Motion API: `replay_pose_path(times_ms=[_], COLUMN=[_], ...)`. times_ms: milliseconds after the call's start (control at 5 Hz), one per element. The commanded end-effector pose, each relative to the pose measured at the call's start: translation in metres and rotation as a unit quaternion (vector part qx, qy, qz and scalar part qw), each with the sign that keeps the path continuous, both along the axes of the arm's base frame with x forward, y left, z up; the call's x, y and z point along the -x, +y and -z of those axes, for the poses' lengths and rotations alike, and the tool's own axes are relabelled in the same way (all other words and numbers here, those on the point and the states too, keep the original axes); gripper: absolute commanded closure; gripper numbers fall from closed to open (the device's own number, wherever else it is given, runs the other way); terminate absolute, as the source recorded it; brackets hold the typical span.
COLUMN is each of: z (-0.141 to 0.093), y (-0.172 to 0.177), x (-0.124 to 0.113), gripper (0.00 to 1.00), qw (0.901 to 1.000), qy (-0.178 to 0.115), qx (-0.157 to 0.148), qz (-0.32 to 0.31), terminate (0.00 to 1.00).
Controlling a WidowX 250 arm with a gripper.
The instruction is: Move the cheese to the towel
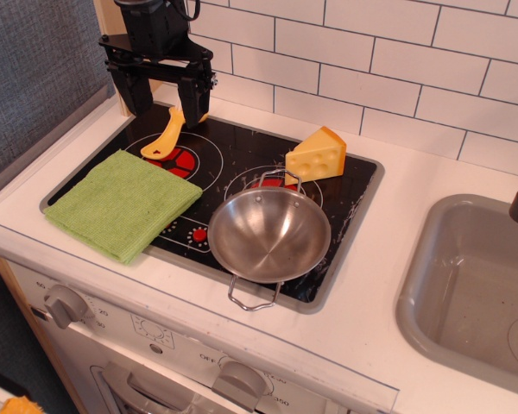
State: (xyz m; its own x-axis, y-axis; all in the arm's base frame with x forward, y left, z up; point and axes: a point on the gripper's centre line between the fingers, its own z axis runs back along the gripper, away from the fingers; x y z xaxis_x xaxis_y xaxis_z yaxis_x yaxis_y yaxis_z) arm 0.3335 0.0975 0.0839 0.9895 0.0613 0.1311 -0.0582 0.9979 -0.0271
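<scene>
We see a white bench (432, 185) with a black stove top (233, 155) set in it. White tiles (397, 52) cover the wall and a gray sink (466, 276) sits on one side. The cheese (316, 156) rests behind the steel pan (269, 235). The green towel (121, 202) lies flat, well apart from it. The fingers (161, 95) hang wide, holding nothing, above a yellow brush (167, 134).

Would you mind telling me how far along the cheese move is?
Nothing looks done yet: the cheese sits on the stove's back right, apart from the towel. The gripper hangs open and empty above the yellow brush. Reaching, grasping, carrying and placing all remain.
</scene>
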Motion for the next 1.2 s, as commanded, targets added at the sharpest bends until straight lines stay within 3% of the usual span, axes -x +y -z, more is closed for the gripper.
replay_pose_path(times_ms=[0,200,400,600,800,1000], z=[0.000,0.002,0.002,-0.004,-0.005,-0.004], y=[0.000,-0.004,-0.028,-0.070,-0.116,-0.138], x=[0.000,-0.005,-0.026,-0.049,-0.066,-0.066], gripper=[0.00,0.00,0.00,0.00,0.00,0.00], qw=[1.0000,1.0000,0.9974,0.9863,0.9668,0.9609], qy=[0.000,0.005,0.002,-0.001,-0.001,0.003], qx=[0.000,0.001,-0.005,-0.028,-0.049,-0.061], qz=[0.000,0.005,0.072,0.162,0.251,0.270], terminate=[0.00,0.00,0.00,0.00,0.00,0.00])
